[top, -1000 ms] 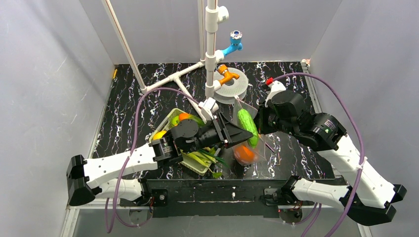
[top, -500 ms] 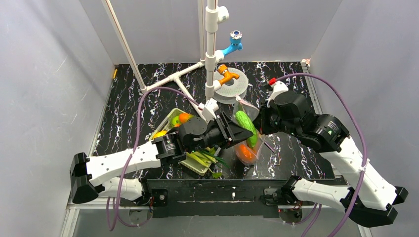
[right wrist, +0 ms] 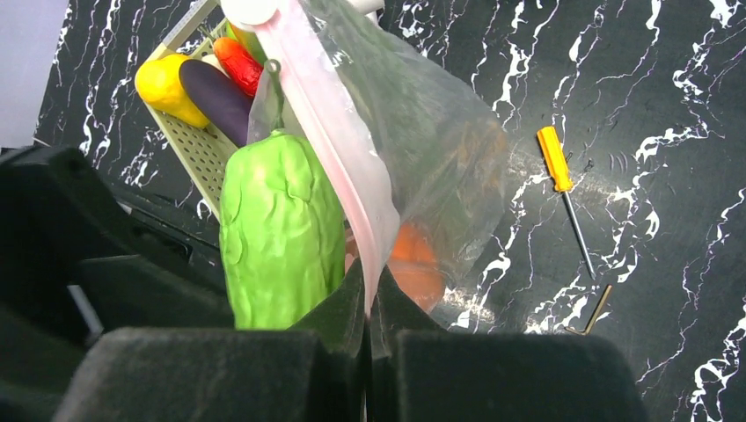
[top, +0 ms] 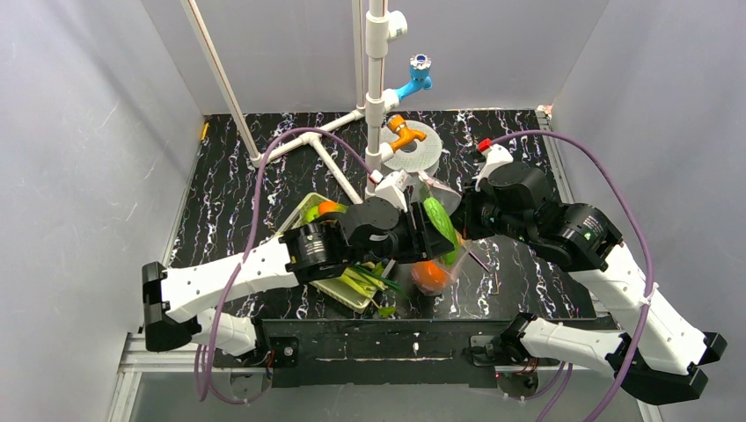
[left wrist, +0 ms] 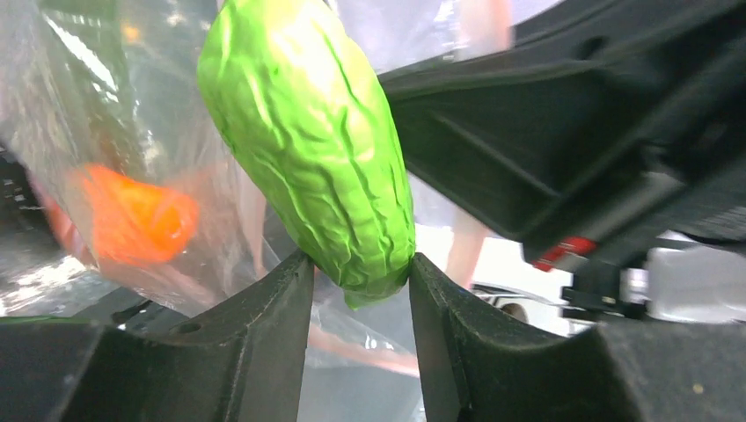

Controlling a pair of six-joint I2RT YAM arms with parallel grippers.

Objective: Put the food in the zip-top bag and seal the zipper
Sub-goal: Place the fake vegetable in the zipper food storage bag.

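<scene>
My left gripper (left wrist: 359, 280) is shut on the end of the bumpy green cucumber (left wrist: 308, 141), which leans at the mouth of the clear zip-top bag (right wrist: 422, 132). In the top view the cucumber (top: 439, 221) sits between both grippers. My right gripper (right wrist: 369, 303) is shut on the bag's pinkish-red zipper strip (right wrist: 330, 132) and holds the bag up. An orange fruit (right wrist: 413, 264) lies inside the bag, also seen in the top view (top: 429, 274). A yellow fruit (right wrist: 167, 88) and a red piece (right wrist: 237, 63) lie in the basket.
A pale green mesh basket (top: 303, 214) with more toy food stands left of the bag. A small yellow-handled screwdriver (right wrist: 563, 180) and a bent key (right wrist: 594, 312) lie on the black marble table. A white pipe stand (top: 376, 79) and grey disc (top: 420, 149) stand behind.
My left arm has moved down beside the bag with the cucumber, bringing it against the bag's mouth. The right gripper has kept its hold on the bag's strip.
</scene>
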